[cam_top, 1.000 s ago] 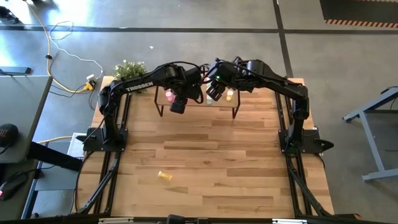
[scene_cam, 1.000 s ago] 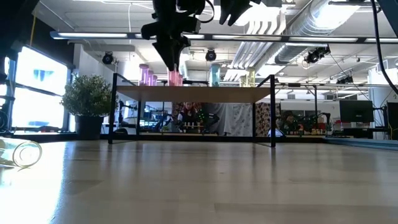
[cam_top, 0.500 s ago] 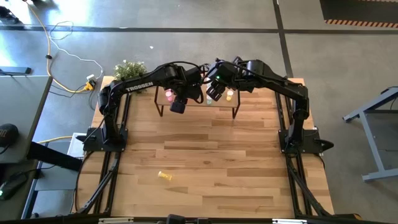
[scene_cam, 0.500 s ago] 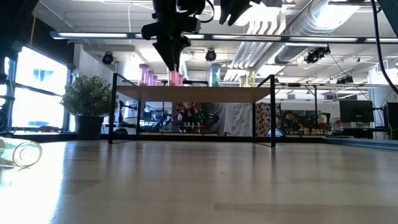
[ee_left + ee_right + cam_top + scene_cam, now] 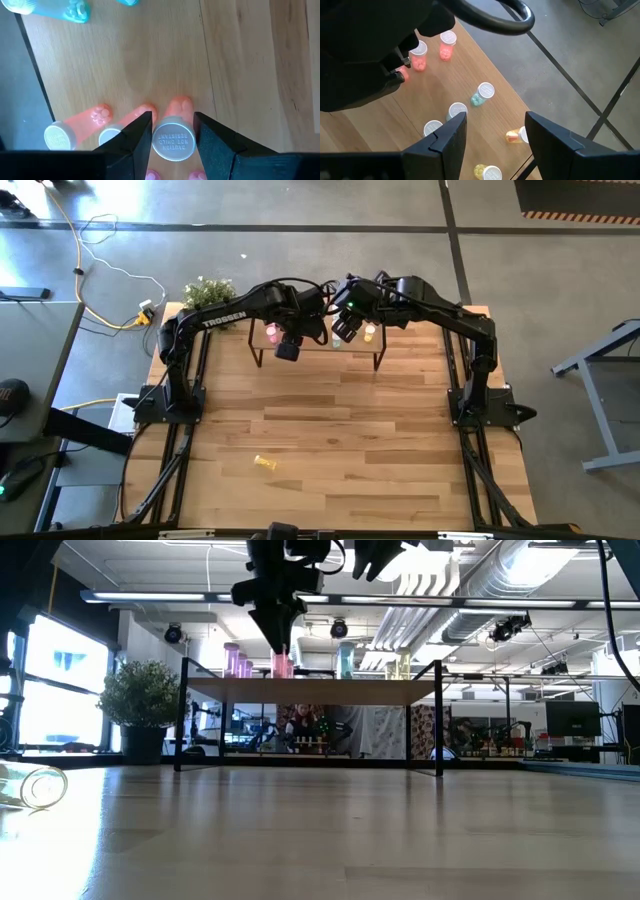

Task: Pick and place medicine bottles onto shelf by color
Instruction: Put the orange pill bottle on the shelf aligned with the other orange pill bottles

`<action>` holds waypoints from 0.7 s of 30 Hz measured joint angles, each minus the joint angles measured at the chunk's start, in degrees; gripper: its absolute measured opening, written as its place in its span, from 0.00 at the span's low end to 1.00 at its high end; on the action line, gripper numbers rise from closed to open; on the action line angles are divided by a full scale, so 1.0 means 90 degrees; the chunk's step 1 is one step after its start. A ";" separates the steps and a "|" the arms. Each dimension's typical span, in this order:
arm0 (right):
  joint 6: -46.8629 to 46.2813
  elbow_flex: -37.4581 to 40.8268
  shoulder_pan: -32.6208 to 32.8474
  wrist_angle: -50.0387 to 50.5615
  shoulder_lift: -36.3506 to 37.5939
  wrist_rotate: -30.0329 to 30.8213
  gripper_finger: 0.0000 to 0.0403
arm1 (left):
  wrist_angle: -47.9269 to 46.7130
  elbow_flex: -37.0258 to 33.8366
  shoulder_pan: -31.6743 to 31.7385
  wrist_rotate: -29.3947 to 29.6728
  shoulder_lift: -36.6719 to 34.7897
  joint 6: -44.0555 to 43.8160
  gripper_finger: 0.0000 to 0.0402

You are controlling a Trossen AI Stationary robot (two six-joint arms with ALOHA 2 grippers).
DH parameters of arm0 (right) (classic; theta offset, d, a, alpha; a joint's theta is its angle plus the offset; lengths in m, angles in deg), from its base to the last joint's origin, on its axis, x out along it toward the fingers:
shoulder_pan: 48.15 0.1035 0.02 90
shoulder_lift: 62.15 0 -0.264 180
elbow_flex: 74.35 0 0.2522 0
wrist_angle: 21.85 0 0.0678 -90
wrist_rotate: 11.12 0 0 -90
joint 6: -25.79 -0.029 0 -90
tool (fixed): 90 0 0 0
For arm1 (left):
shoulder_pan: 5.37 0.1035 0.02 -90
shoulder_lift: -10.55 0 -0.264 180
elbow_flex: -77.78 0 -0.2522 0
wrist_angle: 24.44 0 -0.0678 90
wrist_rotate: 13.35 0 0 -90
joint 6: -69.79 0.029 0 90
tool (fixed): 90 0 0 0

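Tabletop: I am looking down on a pale plank table (image 5: pixel 330 430) standing on a grey floor, with a small potted plant (image 5: pixel 208 292) sitting at its far left corner.
Shelf: I am seeing the shelf (image 5: pixel 310 691) standing on thin black legs at the far side of the table, between the two arms.
Left gripper: I am holding the left gripper (image 5: pixel 172 131) down over the shelf's left part, its fingers closing narrowly around a pink bottle (image 5: pixel 173 140) with a pale cap, which is standing upright on the board.
Neighbouring bottles: I am seeing two more pink bottles (image 5: pixel 75 127) standing just beside the gripped one, and blue-green bottles (image 5: pixel 481 94) sitting farther along the board.
Right gripper: I am keeping the right gripper (image 5: pixel 495 125) hanging above the shelf's right part, fingers about half open and holding nothing.
Stray bottle: I am noticing a yellow bottle (image 5: pixel 265 463) lying on its side on the tabletop, well apart from the shelf.
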 joint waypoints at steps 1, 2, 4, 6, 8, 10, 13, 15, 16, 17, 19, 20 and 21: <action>0.0000 0.0000 0.0002 0.0000 0.0000 0.0000 0.48 | 0.0001 0.0000 0.0000 0.0000 0.0000 0.0000 0.34; 0.0000 0.0000 0.0002 0.0000 0.0000 0.0000 0.48 | 0.0001 0.0000 0.0000 0.0000 0.0000 0.0000 0.34; 0.0000 0.0000 0.0000 0.0000 0.0000 0.0000 0.48 | 0.0001 0.0000 -0.0002 0.0000 0.0000 0.0000 0.34; 0.0002 0.0000 0.0000 0.0000 0.0000 0.0000 0.48 | 0.0001 0.0000 0.0000 0.0002 0.0000 0.0000 0.34; 0.0000 0.0000 0.0000 0.0000 0.0000 0.0000 0.48 | 0.0001 0.0000 -0.0001 0.0002 0.0000 0.0000 0.34; 0.0000 0.0000 0.0000 0.0000 0.0000 0.0000 0.48 | 0.0001 0.0000 0.0000 -0.0005 0.0000 0.0000 0.34; 0.0002 0.0000 0.0000 0.0000 0.0000 0.0000 0.48 | 0.0001 0.0000 -0.0001 -0.0012 0.0000 -0.0001 0.34; 0.0002 0.0000 0.0000 0.0000 0.0000 0.0000 0.48 | 0.0001 0.0000 0.0000 -0.0090 0.0000 -0.0040 0.34; 0.0002 0.0000 0.0000 0.0000 0.0000 -0.0001 0.48 | -0.0001 0.0000 0.0000 -0.0158 0.0000 -0.0062 0.34; 0.0005 0.0000 0.0000 0.0000 0.0000 -0.0002 0.48 | -0.0006 0.0000 0.0000 -0.0233 0.0000 -0.0086 0.34; 0.0041 0.0000 0.0000 0.0000 0.0000 0.0000 0.48 | -0.0015 0.0000 -0.0001 -0.0330 0.0000 -0.0108 0.34; 0.0056 0.0000 0.0000 0.0002 0.0000 0.0000 0.48 | -0.0021 0.0000 -0.0002 -0.0340 0.0000 -0.0111 0.34; 0.0068 0.0000 0.0000 0.0000 0.0000 -0.0001 0.48 | -0.0023 0.0000 -0.0002 -0.0338 0.0000 -0.0111 0.34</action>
